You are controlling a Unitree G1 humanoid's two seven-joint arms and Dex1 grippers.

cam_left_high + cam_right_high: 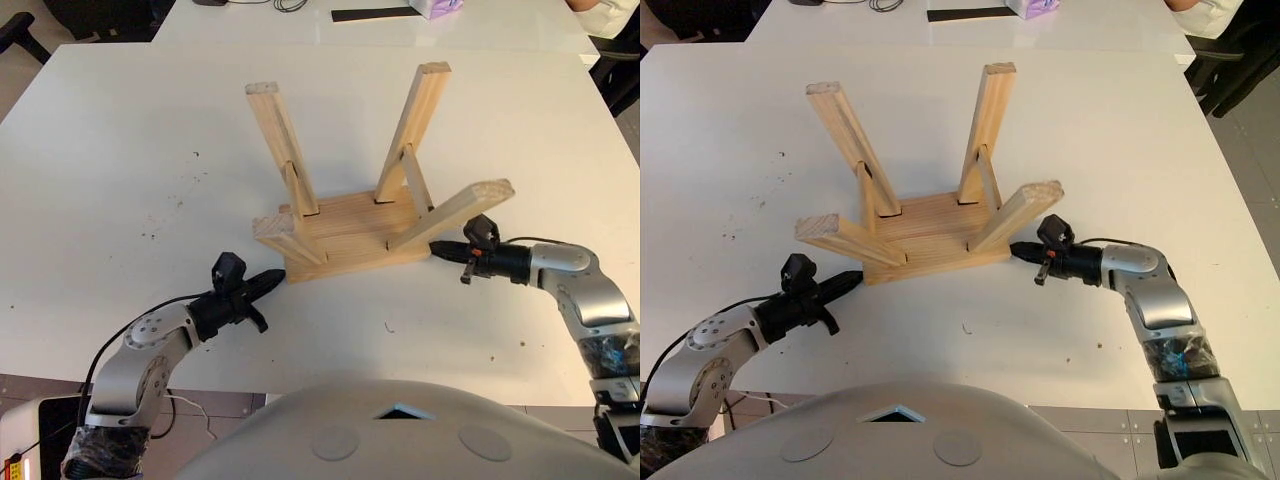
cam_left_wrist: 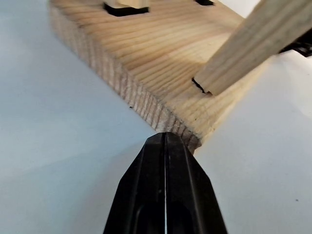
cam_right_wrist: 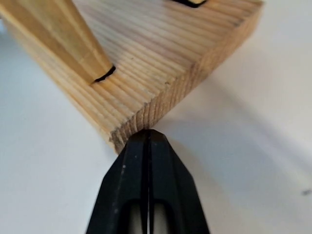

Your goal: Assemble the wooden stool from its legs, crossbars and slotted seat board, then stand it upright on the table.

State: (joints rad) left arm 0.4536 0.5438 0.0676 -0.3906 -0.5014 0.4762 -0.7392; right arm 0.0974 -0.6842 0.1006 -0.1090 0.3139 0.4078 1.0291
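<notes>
The wooden stool (image 1: 350,225) lies upside down on the white table (image 1: 120,150), its slotted seat board (image 1: 355,245) flat on the surface and its legs (image 1: 285,140) pointing up and outward. My left gripper (image 1: 278,275) is shut, its tip touching the near left corner of the seat board (image 2: 146,73). My right gripper (image 1: 435,247) is shut too, its tip against the near right corner of the board (image 3: 161,53), just below the splayed right leg (image 1: 455,212).
A second white table (image 1: 400,25) stands behind, with a dark flat item (image 1: 372,13) and a purple object (image 1: 440,7) on it. Small dark specks (image 1: 155,225) dot the tabletop left of the stool.
</notes>
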